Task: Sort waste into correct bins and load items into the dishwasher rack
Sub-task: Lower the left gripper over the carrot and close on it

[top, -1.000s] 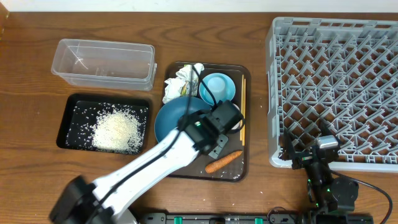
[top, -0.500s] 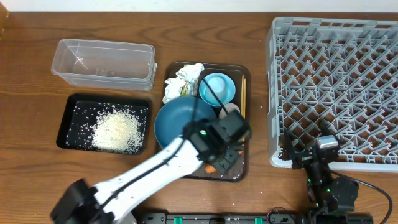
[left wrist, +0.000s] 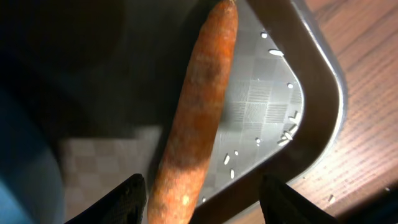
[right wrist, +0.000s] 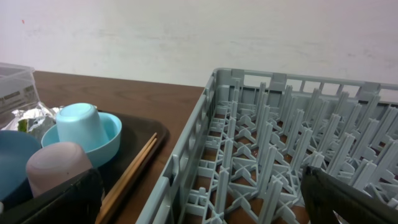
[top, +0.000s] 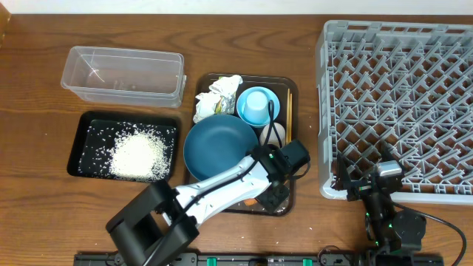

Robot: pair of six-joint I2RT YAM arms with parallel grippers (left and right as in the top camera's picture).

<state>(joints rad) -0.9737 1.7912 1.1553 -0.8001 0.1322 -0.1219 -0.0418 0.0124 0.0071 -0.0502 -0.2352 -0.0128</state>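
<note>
Carrot (left wrist: 199, 112) lies loose on the floor of the brown serving tray (left wrist: 323, 106), in its 5 o'clock corner as seen from overhead. It runs slantwise, with its tip close to the raised rim. A strip of bare tray floor separates its side from the rounded corner, and stray rice grains (left wrist: 289, 130) lie scattered there. Beyond the rim the wooden counter (left wrist: 367, 74) is open. On the carrot's other side the dark-blue bowl (top: 220, 144) sits close, so the room there is tight.

The left hand (left wrist: 205, 200) hangs low over the carrot's thick end, its fingers (left wrist: 132, 198) partly spread and astride it. One finger is just beside the carrot and the other stands off over the rim; whether either touches cannot be told. Nothing is clamped.

The black tray (top: 77, 148) holding the rice pile (top: 137, 154) sits at 9 o'clock from the serving tray, and the clear tub (top: 122, 74) at 10 o'clock. The rack (right wrist: 280, 155) stands at 3 o'clock. The right hand (right wrist: 202, 199) sits at the rack's 6 o'clock edge, spread wide and empty.
</note>
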